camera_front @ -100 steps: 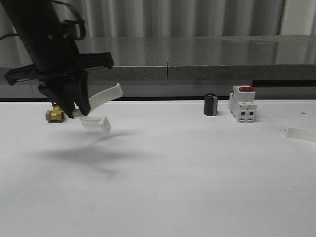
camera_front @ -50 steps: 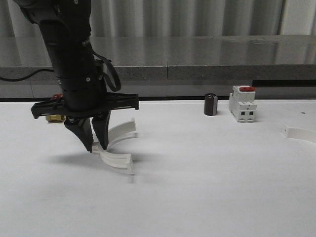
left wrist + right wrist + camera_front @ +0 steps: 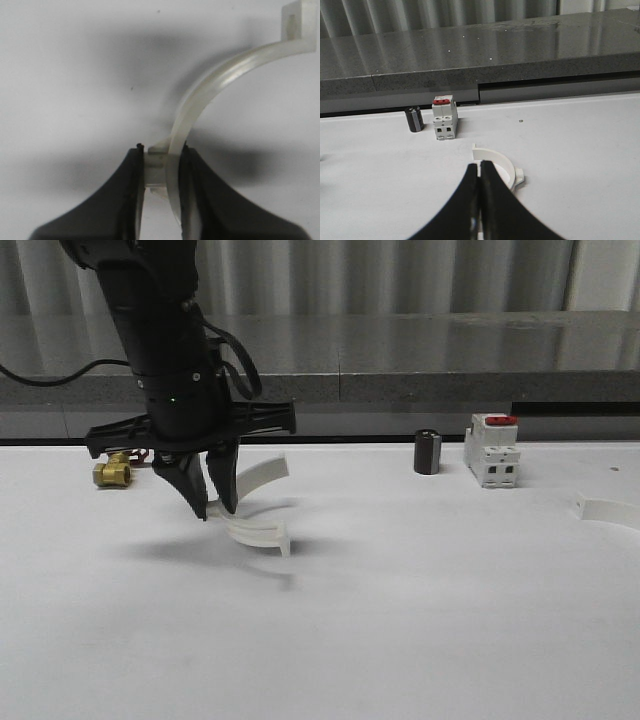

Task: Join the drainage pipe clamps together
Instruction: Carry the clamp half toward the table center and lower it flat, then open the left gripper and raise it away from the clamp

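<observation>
One drainage pipe clamp point(image 3: 258, 532), a white curved half-ring with flat end tabs, hangs just above the white table, left of centre. My left gripper point(image 3: 214, 508) is shut on the middle of its arc, pointing down. The left wrist view shows the fingers point(image 3: 161, 161) pinching the middle of the clamp point(image 3: 215, 85), whose arc curves away to a free tab. The other clamp point(image 3: 608, 510) lies on the table at the far right edge. In the right wrist view that clamp point(image 3: 504, 167) lies just beyond my right gripper point(image 3: 480, 166), which is shut above the table.
A white breaker block with a red switch point(image 3: 491, 450) and a small black cylinder point(image 3: 427, 452) stand at the back right of the table. A brass fitting point(image 3: 111, 473) sits at the back left. A grey stone ledge point(image 3: 420, 350) runs behind the table.
My left gripper has carried the clamp rightward from the table's far left, dipping low toward the surface and then rising slightly. The clamp at the right edge has not moved.
</observation>
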